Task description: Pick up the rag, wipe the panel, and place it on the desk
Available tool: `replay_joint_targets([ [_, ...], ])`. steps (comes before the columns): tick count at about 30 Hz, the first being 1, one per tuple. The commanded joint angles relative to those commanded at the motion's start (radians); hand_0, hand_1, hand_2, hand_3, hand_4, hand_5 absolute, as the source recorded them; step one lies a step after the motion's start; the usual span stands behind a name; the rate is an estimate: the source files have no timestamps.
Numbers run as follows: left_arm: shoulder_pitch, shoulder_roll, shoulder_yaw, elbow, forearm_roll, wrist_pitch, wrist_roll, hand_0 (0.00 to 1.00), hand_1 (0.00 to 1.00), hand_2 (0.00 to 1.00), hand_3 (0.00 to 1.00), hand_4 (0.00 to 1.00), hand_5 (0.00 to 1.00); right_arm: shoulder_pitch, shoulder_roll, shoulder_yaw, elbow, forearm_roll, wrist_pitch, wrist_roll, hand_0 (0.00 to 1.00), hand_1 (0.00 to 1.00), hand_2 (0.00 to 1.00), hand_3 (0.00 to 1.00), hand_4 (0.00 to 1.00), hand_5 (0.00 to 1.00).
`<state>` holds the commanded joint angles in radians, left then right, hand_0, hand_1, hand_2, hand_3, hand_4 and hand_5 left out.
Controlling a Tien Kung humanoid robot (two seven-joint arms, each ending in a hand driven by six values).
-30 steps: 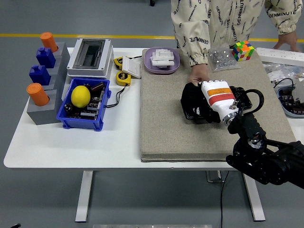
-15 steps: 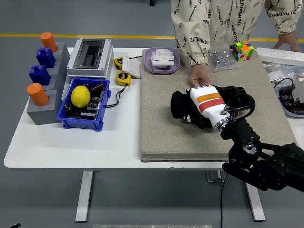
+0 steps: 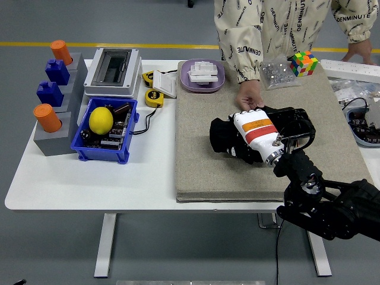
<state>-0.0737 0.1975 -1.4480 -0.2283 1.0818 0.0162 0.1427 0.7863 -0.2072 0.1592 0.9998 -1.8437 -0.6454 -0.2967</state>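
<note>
Right hand (image 3: 254, 132) pressing black rag (image 3: 222, 135) on panel (image 3: 202, 160).
Fingers grasp the rag near the panel's middle; a person's hand (image 3: 249, 95) rests just beyond.

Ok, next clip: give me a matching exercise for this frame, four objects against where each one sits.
Things:
1. lemon
2. Rubik's cube
3. black rag
4. purple tray

Places:
A. far edge of the beige panel, left part, holding white pieces
B. under the right hand, on the panel
C. in the blue bin
D. far right corner of the panel

Pairs: 1-C, 2-D, 3-B, 4-A
</note>
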Motion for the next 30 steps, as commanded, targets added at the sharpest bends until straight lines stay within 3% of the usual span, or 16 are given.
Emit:
replay_joint_targets([
  [17, 0.0, 0.001, -0.004, 0.0, 0.001, 0.0, 0.0, 0.608, 0.641, 0.654, 0.562, 0.628, 0.439, -0.004, -0.021, 0.039, -0.011, -0.003, 0.0, -0.002, 0.295, 0.416, 0.442, 0.463, 0.957, 0.037],
  [30, -0.002, 0.0, -0.005, 0.0, 0.001, 0.0, 0.0, 0.608, 0.641, 0.653, 0.562, 0.629, 0.441, -0.017, -0.04, 0.051, -0.085, 0.005, 0.0, 0.006, 0.296, 0.415, 0.442, 0.463, 0.958, 0.038],
])
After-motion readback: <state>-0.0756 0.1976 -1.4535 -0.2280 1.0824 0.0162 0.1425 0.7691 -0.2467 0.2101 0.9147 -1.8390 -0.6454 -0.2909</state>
